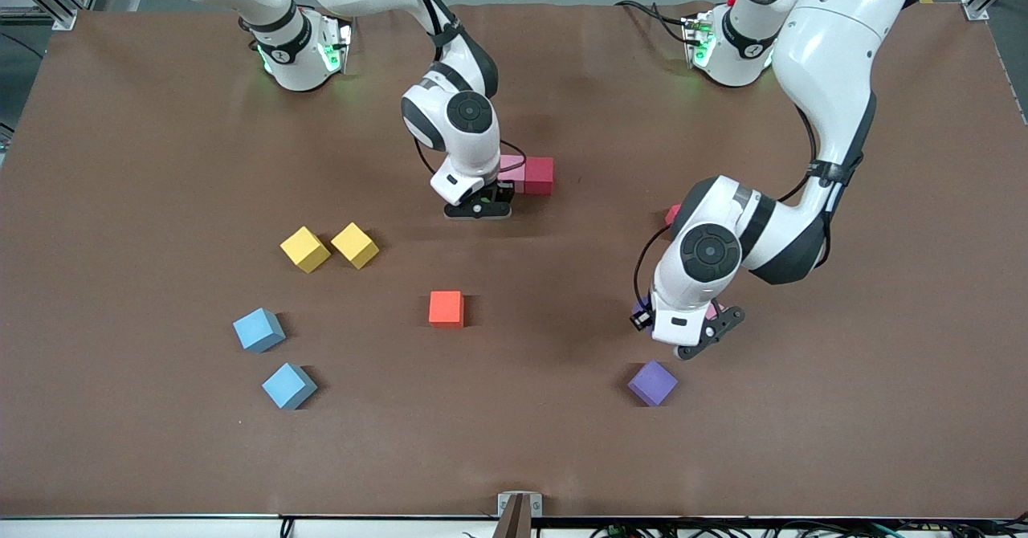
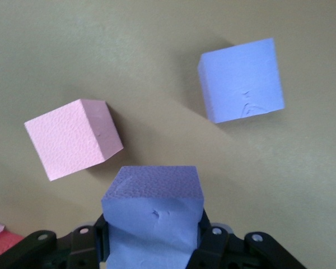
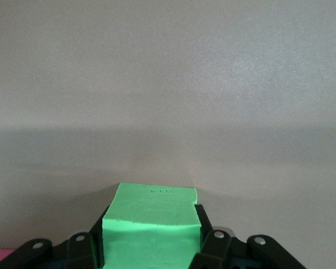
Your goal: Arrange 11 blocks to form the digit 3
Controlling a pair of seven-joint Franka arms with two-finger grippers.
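My right gripper (image 1: 479,205) (image 3: 151,238) is shut on a green block (image 3: 151,224), low at the table's middle beside a touching pink block (image 1: 510,173) and red block (image 1: 540,175). My left gripper (image 1: 683,333) (image 2: 153,235) is shut on a purple block (image 2: 153,210), held above the table. Beneath it lie a pink block (image 2: 73,137) and a second purple block (image 1: 652,383) (image 2: 242,80). Another red block (image 1: 673,214) peeks out from under the left arm. An orange block (image 1: 446,308) and two light blue blocks (image 1: 259,329) (image 1: 289,385) lie apart, nearer the front camera.
Two yellow cubes (image 1: 305,249) (image 1: 354,245) sit side by side toward the right arm's end of the brown table (image 1: 144,160). A small bracket (image 1: 520,506) stands at the table's front edge.
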